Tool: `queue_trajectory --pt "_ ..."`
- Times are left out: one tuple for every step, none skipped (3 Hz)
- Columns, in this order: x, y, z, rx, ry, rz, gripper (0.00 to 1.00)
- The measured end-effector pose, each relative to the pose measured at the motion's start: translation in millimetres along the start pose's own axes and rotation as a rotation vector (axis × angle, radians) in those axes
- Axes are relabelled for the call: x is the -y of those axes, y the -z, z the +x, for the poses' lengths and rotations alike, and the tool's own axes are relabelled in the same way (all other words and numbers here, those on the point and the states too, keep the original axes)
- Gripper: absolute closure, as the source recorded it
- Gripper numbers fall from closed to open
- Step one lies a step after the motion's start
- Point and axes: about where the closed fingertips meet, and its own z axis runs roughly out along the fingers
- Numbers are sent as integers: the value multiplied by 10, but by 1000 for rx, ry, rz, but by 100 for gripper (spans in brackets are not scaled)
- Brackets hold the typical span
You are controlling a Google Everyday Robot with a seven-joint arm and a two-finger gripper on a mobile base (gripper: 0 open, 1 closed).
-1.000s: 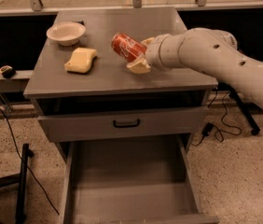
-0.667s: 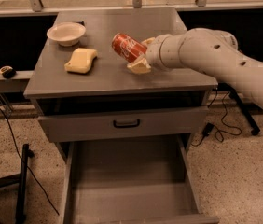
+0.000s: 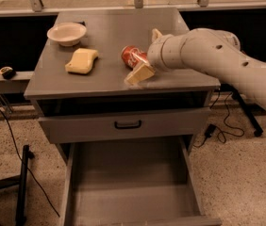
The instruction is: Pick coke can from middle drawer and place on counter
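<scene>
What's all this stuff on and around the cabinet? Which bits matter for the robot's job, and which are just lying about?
Part of the job: red aluminium coke can, lying by the open two-finger gripper on the flat grey counter; open grey middle drawer, pulled out below.
Just lying about: round white bowl, yellow rectangular sponge, both resting on the counter.

- The gripper (image 3: 144, 55) sits low over the right front part of the counter (image 3: 107, 34).
- Its two pale fingers (image 3: 140, 73) are wide open beside the coke can (image 3: 132, 55), one finger nearer the counter's front edge.
- The thick white arm (image 3: 218, 55) reaches in from beyond the counter's right edge, with the wrist pointing left.
</scene>
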Motion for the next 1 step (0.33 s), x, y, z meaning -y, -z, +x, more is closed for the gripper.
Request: queue_trajectory --pt "0 0 0 0 0 0 0"
